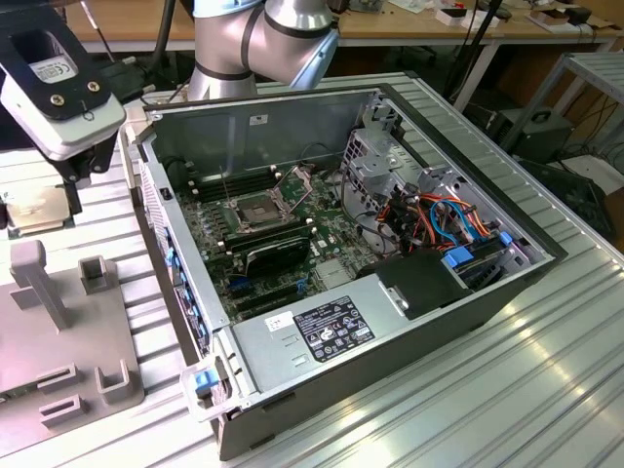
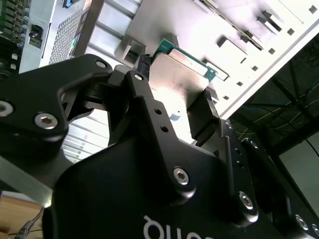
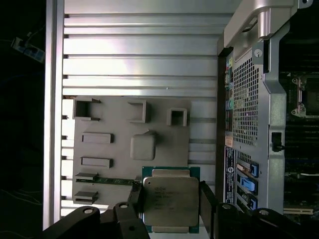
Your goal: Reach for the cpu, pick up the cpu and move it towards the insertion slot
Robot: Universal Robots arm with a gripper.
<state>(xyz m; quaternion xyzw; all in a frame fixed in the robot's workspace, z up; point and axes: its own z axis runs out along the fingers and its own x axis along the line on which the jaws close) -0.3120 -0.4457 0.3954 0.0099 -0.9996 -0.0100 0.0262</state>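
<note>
Fingers (image 2: 144,94) of the black gripper (image 3: 169,206) stand on either side of the cpu (image 3: 170,200), pressed against two of its opposite edges — the chip is clamped between them, its dull silver face turned to the camera in both wrist views. In the second wrist view the cpu (image 2: 177,77) shows a green rim around the metal lid. Beyond it in the first wrist view lies the grey fixture plate (image 3: 132,144) with its raised slotted blocks, resting on the ribbed aluminium table (image 3: 139,55). In the exterior view the gripper (image 1: 44,171) hangs at the exterior view's left, with the chip just under it above the table. Farther off — well apart from the chip — the insertion slot (image 1: 252,208) sits on the green motherboard (image 1: 292,239) inside the opened computer case (image 1: 468,292).
</note>
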